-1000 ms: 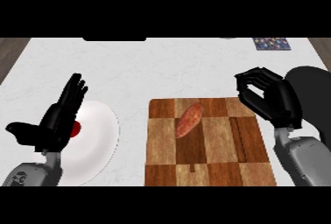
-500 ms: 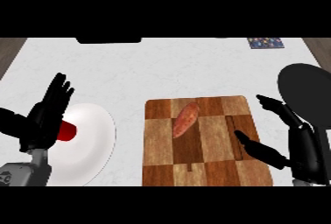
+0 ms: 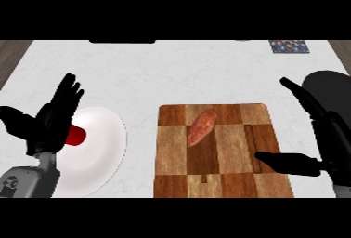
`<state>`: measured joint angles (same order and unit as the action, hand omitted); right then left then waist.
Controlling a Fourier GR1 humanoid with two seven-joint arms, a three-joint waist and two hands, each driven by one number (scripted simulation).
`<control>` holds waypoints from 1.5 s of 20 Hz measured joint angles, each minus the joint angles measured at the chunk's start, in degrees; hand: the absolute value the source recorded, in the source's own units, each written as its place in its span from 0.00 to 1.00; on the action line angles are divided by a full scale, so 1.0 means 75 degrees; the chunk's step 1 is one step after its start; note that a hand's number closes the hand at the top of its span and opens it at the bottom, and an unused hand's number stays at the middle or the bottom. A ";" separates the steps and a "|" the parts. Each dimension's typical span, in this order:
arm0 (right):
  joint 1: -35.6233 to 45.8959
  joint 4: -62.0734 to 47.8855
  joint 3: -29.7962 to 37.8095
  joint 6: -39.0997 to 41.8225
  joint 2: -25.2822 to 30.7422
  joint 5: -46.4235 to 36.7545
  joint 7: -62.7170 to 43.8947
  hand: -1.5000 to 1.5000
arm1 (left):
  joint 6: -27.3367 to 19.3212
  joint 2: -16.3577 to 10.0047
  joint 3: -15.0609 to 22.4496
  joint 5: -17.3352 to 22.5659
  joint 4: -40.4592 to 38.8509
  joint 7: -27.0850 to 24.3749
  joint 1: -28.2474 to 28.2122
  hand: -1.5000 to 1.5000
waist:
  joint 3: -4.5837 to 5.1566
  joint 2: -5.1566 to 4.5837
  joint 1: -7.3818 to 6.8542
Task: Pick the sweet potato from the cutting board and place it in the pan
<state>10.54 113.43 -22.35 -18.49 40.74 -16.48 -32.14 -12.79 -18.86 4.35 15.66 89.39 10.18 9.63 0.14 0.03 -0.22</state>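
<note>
Sweet potato [image 3: 201,128] lies on the wooden cutting board [image 3: 230,183], in the upper left part of it, with its long axis tilted so that the upper end points a little to the right. No hand touches it. The board has a pattern of light and dark squares and it lies flat on the white counter [image 3: 171,69]. The right hand [image 3: 329,137] is at the right edge of the board, clearly apart from the sweet potato. Its fingers are straight and point up and to the left, and its thumb is spread wide and reaches over the lower right part of the board, so the hand is wide open and holds nothing. Behind this hand, to the right of the board, is the black pan [image 3: 332,83], partly covered by the fingers. Only its dark round shape shows. On the left of the board is a white plate [image 3: 103,144] with a red thing [image 3: 75,135] on it, and I cannot tell what it is. The left hand [image 3: 49,125] shows over the left side of this plate, resting with its fingers up and spread, and it holds nothing. At the far edge of the counter are a dark object [image 3: 122,42] and a small patterned item [image 3: 288,46].
</note>
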 measured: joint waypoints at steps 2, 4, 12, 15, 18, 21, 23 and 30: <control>0.0554 -0.0238 -0.0129 0.0589 0.0092 -0.0044 -0.0517 0.00 | -0.0052 0.0055 0.0070 -0.0061 0.0072 0.0110 0.0083 0.50 | -0.0001 -0.0010 -0.0070; 0.1130 -0.0529 -0.0298 0.1181 0.0077 -0.0054 -0.0962 0.00 | -0.0020 0.0035 0.0024 -0.0054 0.0082 0.0155 0.0169 0.50 | -0.0001 -0.0018 -0.0120; 0.2746 -0.1532 -0.0987 0.3630 -0.0507 0.0880 -0.2594 0.00 | 0.0099 0.0074 0.0002 -0.0073 0.0085 0.0208 0.0146 0.50 | -0.0002 -0.0025 -0.0180; 0.3045 -0.1675 -0.1222 0.4253 -0.0853 0.1226 -0.3081 0.00 | 0.0187 0.0013 -0.0135 -0.0025 0.0064 0.0237 0.0130 0.50 | -0.0007 -0.0016 -0.0125; 0.3191 -0.1773 -0.1380 0.4525 -0.1226 0.1223 -0.3223 0.00 | 0.0199 0.0117 -0.0178 -0.0117 -0.0033 0.0100 0.0072 0.50 | -0.0009 -0.0008 -0.0068; 0.3326 -0.1691 -0.1628 0.4739 -0.1404 0.1162 -0.3411 0.00 | 0.0187 0.0189 -0.0135 -0.0205 0.0124 0.0080 -0.0117 0.50 | -0.0011 0.0005 -0.0048; 0.3529 -0.1761 -0.1851 0.4841 -0.1503 0.1038 -0.3568 0.00 | 0.0197 0.0238 -0.0141 -0.0234 0.0054 0.0027 -0.0084 0.50 | -0.0009 0.0007 -0.0035; 0.4111 -0.2288 -0.2261 0.5069 -0.2009 0.0516 -0.3897 0.00 | 0.0341 0.0226 -0.0232 -0.0232 0.0114 0.0078 -0.0133 0.50 | -0.0011 0.0013 -0.0035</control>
<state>41.37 96.27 -39.31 19.53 25.67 -12.61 -61.37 -10.23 -17.17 2.60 13.91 90.24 10.76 8.63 0.06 0.12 -0.48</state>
